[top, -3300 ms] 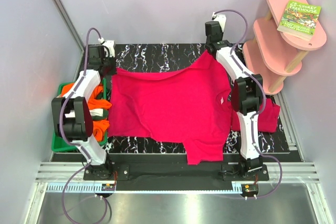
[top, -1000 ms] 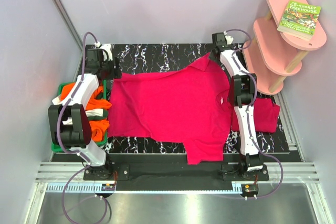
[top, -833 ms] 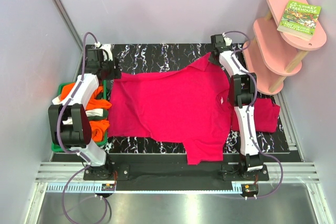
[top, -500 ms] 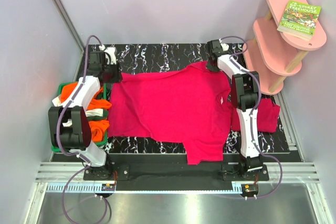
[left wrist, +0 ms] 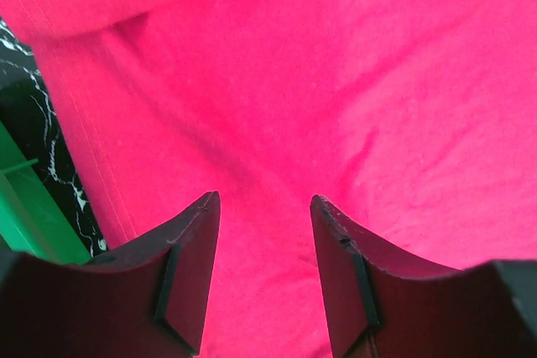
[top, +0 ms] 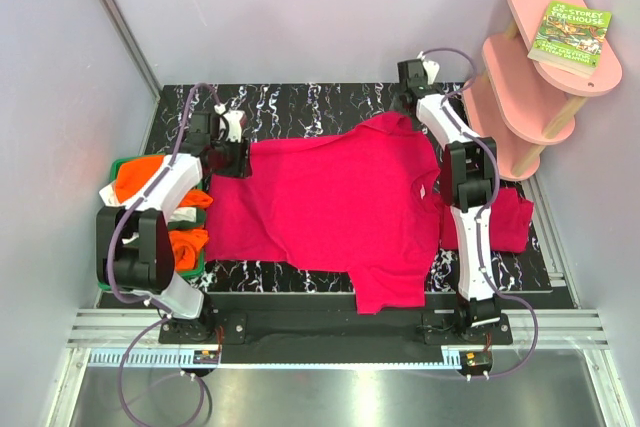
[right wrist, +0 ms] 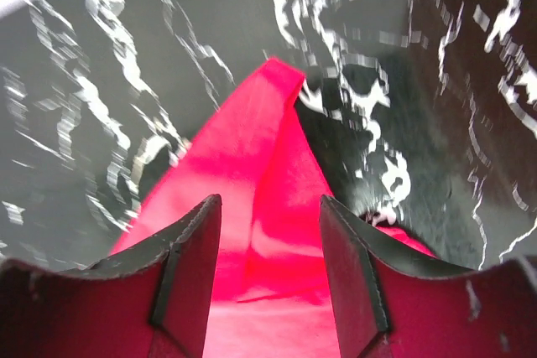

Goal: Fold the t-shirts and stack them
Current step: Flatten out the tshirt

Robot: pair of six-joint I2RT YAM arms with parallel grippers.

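Observation:
A crimson-pink t-shirt [top: 340, 207] lies spread flat across the black marbled table [top: 300, 107]. My left gripper [top: 234, 152] hovers over the shirt's far left edge. In the left wrist view this gripper [left wrist: 264, 199] is open, with only flat cloth [left wrist: 336, 81] under the gap. My right gripper [top: 406, 107] is at the shirt's far right sleeve. In the right wrist view it [right wrist: 270, 199] is open too, and the sleeve tip [right wrist: 268, 123] lies on the table just beyond the fingers. A folded crimson t-shirt [top: 515, 219] lies at the right edge.
A green tray [top: 112, 272] at the left holds orange [top: 140, 175] and white t-shirts. A pink tiered shelf [top: 530, 77] with a book [top: 570, 37] stands at the far right. Grey walls close in the back and sides.
My left gripper has opened, let go of the shirt's far left corner and moved right and toward the front over the shirt. My right gripper has opened and let go of the sleeve, which now lies flat.

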